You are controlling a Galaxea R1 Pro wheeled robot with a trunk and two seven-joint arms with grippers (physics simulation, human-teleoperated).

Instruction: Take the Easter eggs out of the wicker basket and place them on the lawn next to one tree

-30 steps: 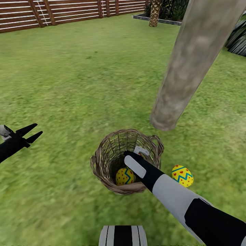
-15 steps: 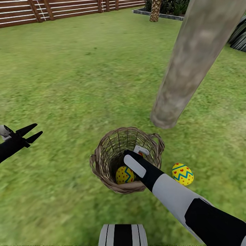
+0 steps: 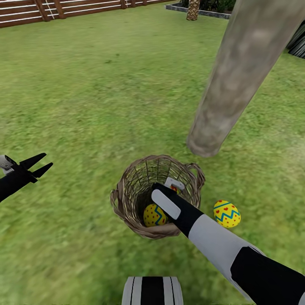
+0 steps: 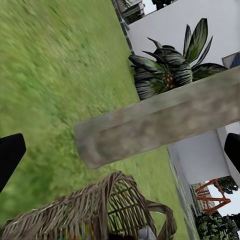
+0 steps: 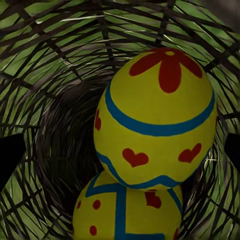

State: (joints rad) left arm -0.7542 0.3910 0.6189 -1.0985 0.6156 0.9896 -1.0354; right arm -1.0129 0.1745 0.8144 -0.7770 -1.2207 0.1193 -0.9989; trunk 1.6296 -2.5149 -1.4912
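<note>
The wicker basket (image 3: 127, 199) stands on the lawn (image 3: 84, 97) just in front of the tree trunk (image 3: 237, 80). My right gripper (image 3: 170, 190) reaches down inside the basket, open, its dark fingertips (image 5: 10, 155) wide apart. Straight ahead of it lies a yellow egg (image 5: 155, 115) with a red flower, resting against a second egg (image 5: 125, 212). In the head view one egg in the basket (image 3: 154, 215) shows beside my wrist. A third egg (image 3: 226, 213) lies on the grass right of the basket, near the trunk. My left gripper (image 3: 40, 165) hovers open, far to the left.
A brown slat fence (image 3: 63, 10) bounds the lawn at the back. A palm-like plant (image 4: 170, 70) with dark striped leaves and a white house wall (image 4: 170, 25) stand beyond the trunk (image 4: 165, 120). Open grass spreads left of and behind the basket (image 4: 90, 210).
The head view has tilted down a little, so the fence, trunk and basket sit slightly higher. My right gripper stays in the basket and the left arm has not moved.
</note>
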